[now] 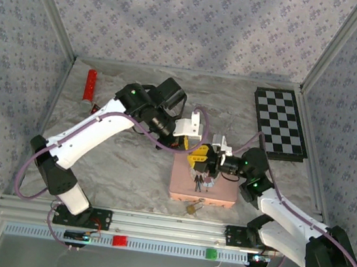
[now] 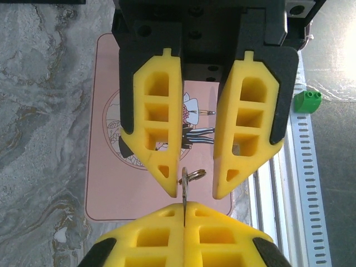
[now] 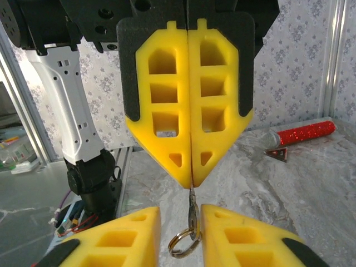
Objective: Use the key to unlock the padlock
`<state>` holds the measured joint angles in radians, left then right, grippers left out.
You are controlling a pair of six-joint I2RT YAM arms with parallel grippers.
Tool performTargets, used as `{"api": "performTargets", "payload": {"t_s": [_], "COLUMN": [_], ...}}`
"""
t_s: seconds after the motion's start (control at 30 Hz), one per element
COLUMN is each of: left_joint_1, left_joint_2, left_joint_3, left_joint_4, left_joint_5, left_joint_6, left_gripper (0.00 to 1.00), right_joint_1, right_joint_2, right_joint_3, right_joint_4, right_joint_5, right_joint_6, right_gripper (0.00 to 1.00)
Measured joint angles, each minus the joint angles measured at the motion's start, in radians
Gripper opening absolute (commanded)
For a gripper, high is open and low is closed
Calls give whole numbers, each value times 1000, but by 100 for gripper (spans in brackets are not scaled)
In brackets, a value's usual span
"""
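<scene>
**Key handover, it seemed**

The padlock (image 1: 191,208) lay at the surface (image 1: 133,174)'s near edge, just beside the pink tin (image 1: 181,185). Above the tin, the left pincer (image 3: 191,179) pinched the key (image 3: 192,208). The right pincer (image 3: 181,214) straddled it, jaws apart, and needed to close squarely.

No writing, label or number is legible anywhere.

Padlock (image 1: 191,207) before tin (image 1: 181,185); key (image 2: 183,192) above tin

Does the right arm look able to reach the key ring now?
Probably yes: the key ring sticks out past the left gripper, which is shut on the key, and sits inside the open right gripper, nothing blocking.
</scene>
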<state>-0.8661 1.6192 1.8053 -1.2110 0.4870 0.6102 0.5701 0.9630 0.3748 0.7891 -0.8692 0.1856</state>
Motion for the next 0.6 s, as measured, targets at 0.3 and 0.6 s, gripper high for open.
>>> {"api": "performTargets", "payload": {"t_s": [0.3, 0.6], "left_joint_1": [0, 0], "left_joint_2": [-1, -26], "left_joint_3": [-17, -60], "left_joint_4": [2, 33], "left_joint_5": [0, -3], "left_joint_6": [0, 0], "left_gripper": [0, 0], "right_joint_1": [0, -1], "right_joint_2": [0, 0], "right_joint_3": [8, 10], "right_joint_4": [-20, -54], "right_joint_5": [-4, -3], "right_joint_6": [-4, -16], "right_gripper": [15, 18]}}
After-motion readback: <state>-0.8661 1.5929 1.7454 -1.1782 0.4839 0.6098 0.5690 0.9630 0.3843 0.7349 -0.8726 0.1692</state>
